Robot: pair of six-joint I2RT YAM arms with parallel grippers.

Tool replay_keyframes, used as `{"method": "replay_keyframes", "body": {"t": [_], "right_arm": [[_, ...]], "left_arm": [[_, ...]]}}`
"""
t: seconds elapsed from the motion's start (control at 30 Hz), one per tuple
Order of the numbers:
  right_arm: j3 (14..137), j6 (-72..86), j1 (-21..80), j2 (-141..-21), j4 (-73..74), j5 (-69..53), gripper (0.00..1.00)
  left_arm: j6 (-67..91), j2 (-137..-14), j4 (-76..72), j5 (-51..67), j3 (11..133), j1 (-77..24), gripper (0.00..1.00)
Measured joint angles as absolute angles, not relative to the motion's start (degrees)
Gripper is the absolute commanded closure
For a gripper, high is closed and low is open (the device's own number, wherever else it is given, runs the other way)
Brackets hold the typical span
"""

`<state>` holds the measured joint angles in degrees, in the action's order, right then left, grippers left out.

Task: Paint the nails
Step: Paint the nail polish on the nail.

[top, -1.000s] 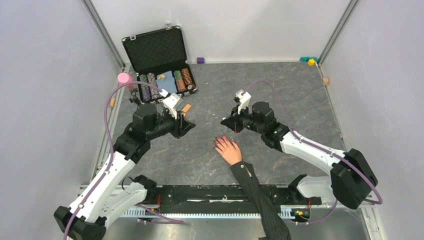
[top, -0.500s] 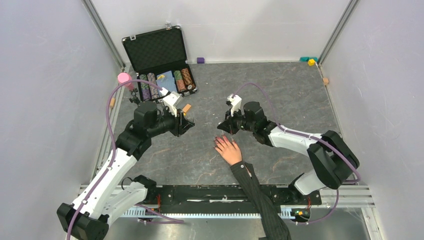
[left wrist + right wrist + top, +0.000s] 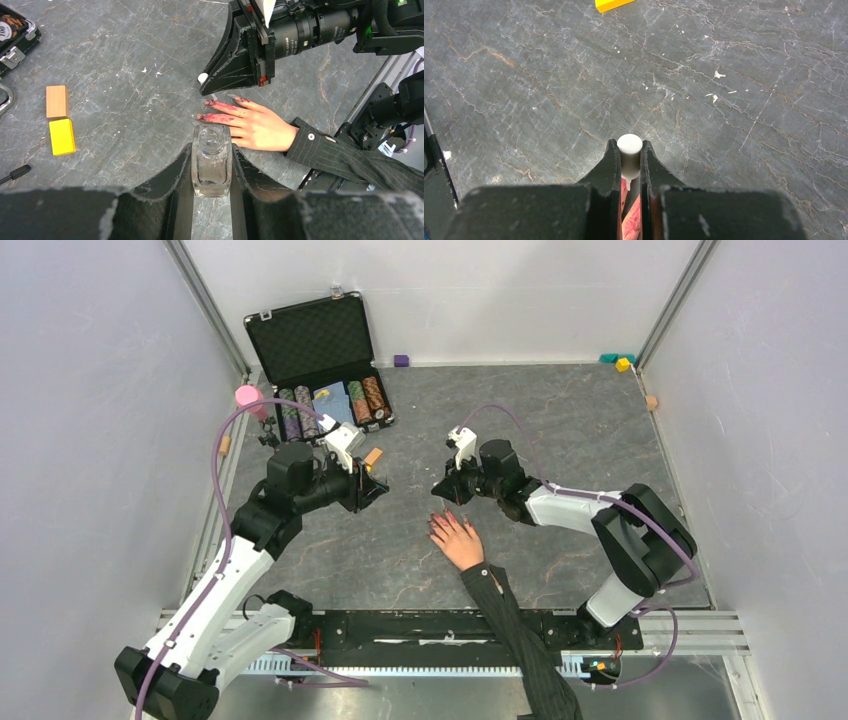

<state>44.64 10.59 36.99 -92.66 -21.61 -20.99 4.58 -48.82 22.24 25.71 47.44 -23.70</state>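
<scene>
— Where are the nails [image 3: 209, 103]?
— On the hand [image 3: 260, 127], flat on the desk [image 3: 125, 60]. Right claw [image 3: 629, 157] at their 12 o'clock, clenched on a white cap [image 3: 629, 144].
— Left claw [image 3: 211, 150]?
— Grasping a clear bottle [image 3: 211, 170], 10 o'clock.

A dark grey tabletop [image 3: 560, 420], veined in rust and flecked with white like marble, filled the cell. An open black case [image 3: 310, 340] sat at its far left corner. Behind the case rose a plain pale back wall [image 3: 480, 290]. A matching left wall [image 3: 90, 440] stood to the case's left, and a right wall [image 3: 770, 440] closed the side well across from it. One slanted aluminium post [image 3: 207, 305] ran up just beside the case, and a second post [image 3: 678, 302] marked the corner far to its right. A small purple cube [image 3: 401, 361] lay at the foot of the back wall, just right of the case. At the near edge, well away from the case, a black plate [image 3: 400, 625] and a ribbed metal rail [image 3: 430, 665] bordered the tabletop. Light was soft and even.
</scene>
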Motion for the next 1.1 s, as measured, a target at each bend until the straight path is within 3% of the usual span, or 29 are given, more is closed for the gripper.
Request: {"method": "replay_keyframes", "body": {"t": [1.1], "right_arm": [[45.95,9.08,36.18,-99.61,-23.35,-20.69,1.0]], "left_arm": [[4.6,-49.63,22.22,26.11,47.44,-22.57,0.98]]}}
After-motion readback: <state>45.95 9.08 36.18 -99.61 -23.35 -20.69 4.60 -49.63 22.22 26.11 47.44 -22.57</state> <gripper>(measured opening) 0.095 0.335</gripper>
